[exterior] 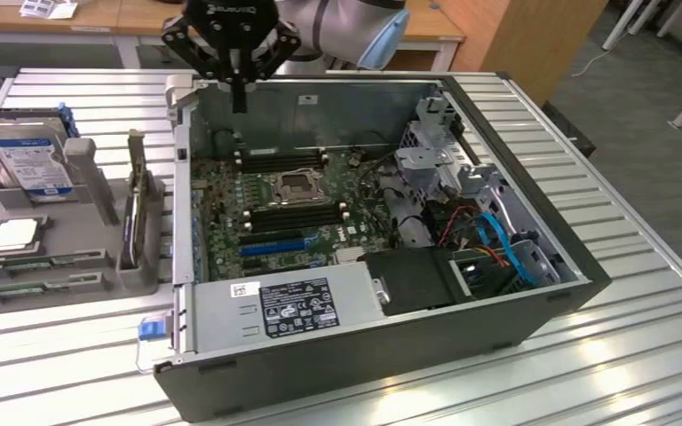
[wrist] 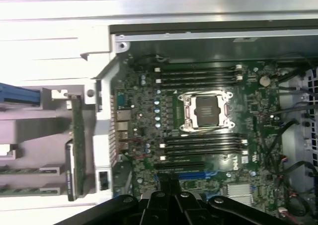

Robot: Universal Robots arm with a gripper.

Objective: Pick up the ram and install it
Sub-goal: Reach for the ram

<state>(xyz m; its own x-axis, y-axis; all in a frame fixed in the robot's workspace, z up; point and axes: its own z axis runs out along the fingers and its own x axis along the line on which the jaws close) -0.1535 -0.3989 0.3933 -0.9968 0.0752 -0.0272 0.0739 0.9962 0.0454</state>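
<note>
The black pincer (exterior: 239, 103) (wrist: 169, 197) is seen with its fingers pressed together and nothing held between them. It is hung above the inside of the open black metal computer case (exterior: 436, 342), over the green motherboard (wrist: 248, 160), whose long black memory slots (wrist: 198, 74) are seen unfilled. The ram (exterior: 138, 211) (wrist: 77, 130), a long narrow green circuit-board stick, is stood on edge in the grey plastic rack (exterior: 92, 271) just outside the case wall, on the exterior view's left, well apart from the pincer.
</note>
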